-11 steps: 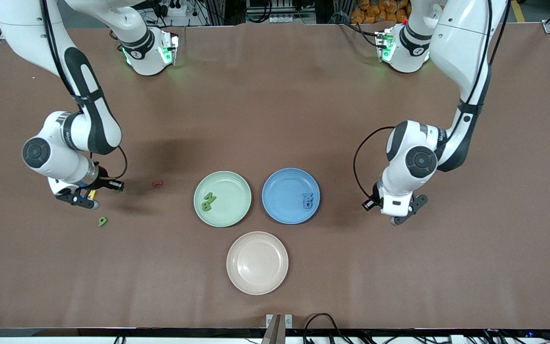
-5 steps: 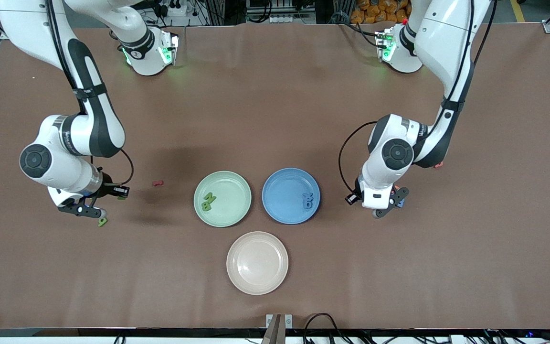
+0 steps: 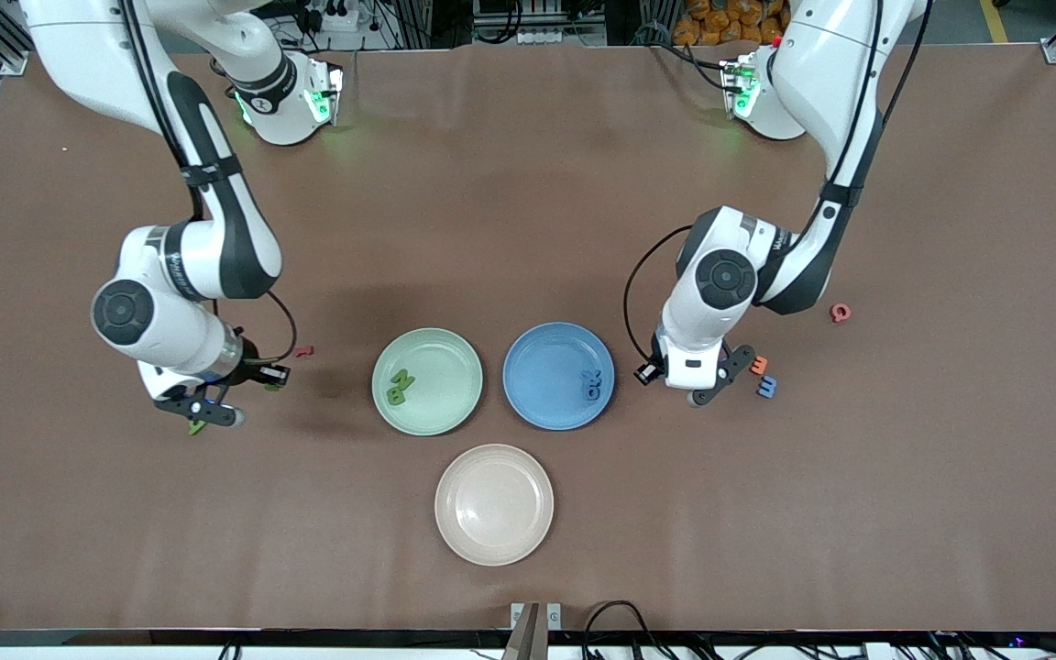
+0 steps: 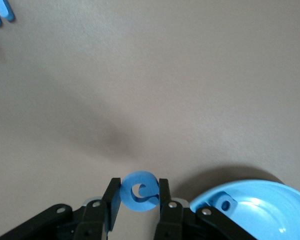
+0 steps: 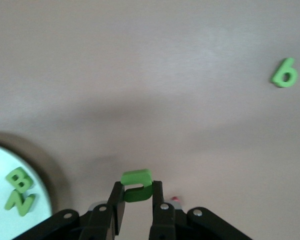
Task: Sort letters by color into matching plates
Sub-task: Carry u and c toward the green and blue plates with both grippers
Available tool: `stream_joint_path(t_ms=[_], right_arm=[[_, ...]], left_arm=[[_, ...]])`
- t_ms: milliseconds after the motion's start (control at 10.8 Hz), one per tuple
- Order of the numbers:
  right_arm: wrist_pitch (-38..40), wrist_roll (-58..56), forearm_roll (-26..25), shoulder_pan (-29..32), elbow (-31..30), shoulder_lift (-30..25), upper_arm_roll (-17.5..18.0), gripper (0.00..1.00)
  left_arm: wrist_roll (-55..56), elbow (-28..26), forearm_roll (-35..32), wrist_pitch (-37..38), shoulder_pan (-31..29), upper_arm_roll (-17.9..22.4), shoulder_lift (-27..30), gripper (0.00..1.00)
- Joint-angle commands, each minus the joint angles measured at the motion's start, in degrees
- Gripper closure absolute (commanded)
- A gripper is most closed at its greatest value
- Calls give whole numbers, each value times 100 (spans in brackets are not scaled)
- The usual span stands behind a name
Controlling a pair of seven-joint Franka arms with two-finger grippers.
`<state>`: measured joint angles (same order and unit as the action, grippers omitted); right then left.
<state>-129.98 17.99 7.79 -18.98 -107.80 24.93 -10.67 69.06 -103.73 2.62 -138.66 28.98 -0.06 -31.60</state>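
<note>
Both arms are mid-carry: left gripper (image 4: 138, 200) pinches a blue letter (image 4: 139, 190) beside the blue plate (image 3: 558, 375) at center frame. Right gripper (image 5: 135, 204) clamps a green letter (image 5: 136, 185), presumably headed for the green plate (image 3: 427, 380).

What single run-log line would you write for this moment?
left gripper: shut on blue letter, beside blue plate | right gripper: shut on green letter, above table | green plate: holds two green letters
</note>
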Motion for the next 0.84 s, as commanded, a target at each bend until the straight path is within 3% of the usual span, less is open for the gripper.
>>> stream_joint_path(t_ms=[0,743], right_arm=[[113,108,-103,-324,487,372,135,94],[465,169,-94,-1204,1252,917,144,92]], left_arm=[[257,98,184,102,47,14,110,100],[354,633,1388,23,494,6,-223,100]])
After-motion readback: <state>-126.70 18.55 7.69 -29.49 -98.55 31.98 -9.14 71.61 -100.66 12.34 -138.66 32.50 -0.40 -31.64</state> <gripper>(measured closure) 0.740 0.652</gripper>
